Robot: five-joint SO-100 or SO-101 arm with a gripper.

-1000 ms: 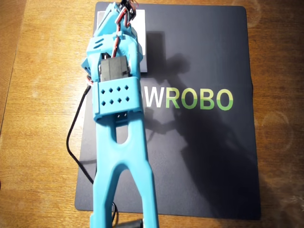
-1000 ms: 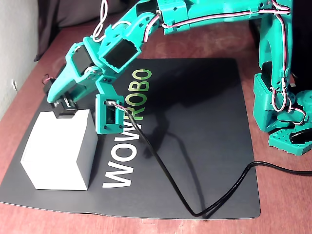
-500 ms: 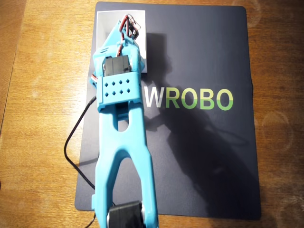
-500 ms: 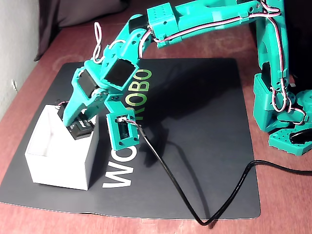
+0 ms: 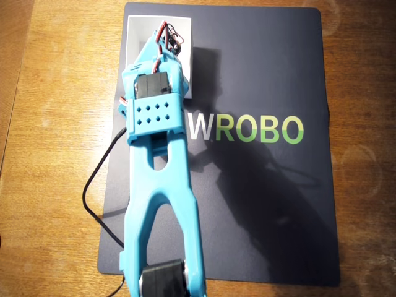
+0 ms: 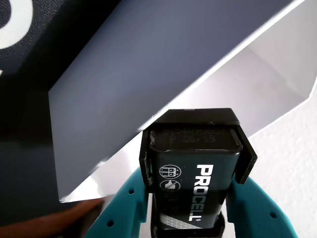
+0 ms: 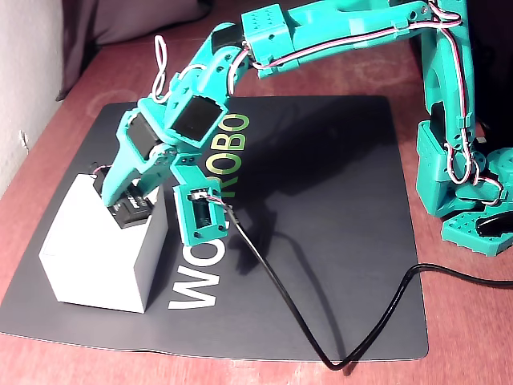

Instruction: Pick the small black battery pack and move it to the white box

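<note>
My gripper (image 7: pixel 124 207) is shut on the small black battery pack (image 7: pixel 133 215) at the top of the white box (image 7: pixel 92 261), near the wall that faces the mat's lettering. In the wrist view the battery pack (image 6: pixel 190 173) shows its white PROCELL lettering, clamped between the teal fingers (image 6: pixel 124 210) of the gripper (image 6: pixel 195 198). It overlaps the edge of the white box (image 6: pixel 148 74), with the box's inside beyond. From overhead, the arm covers most of the white box (image 5: pixel 136 40); red and black wires (image 5: pixel 170 34) show over it, and the battery pack itself is hidden.
The box stands on a dark mat (image 7: pixel 321 224) lettered WOWROBO (image 5: pixel 247 129), on a wooden table (image 5: pixel 55 93). A black cable (image 7: pixel 280 297) trails from the wrist camera housing (image 7: pixel 199 212) across the mat. The arm's base (image 7: pixel 461 176) stands at the right in the fixed view.
Over the last second the gripper came down with the battery pack from just above the box to its top edge. Since half a second ago it has barely moved; the box shifted slightly.
</note>
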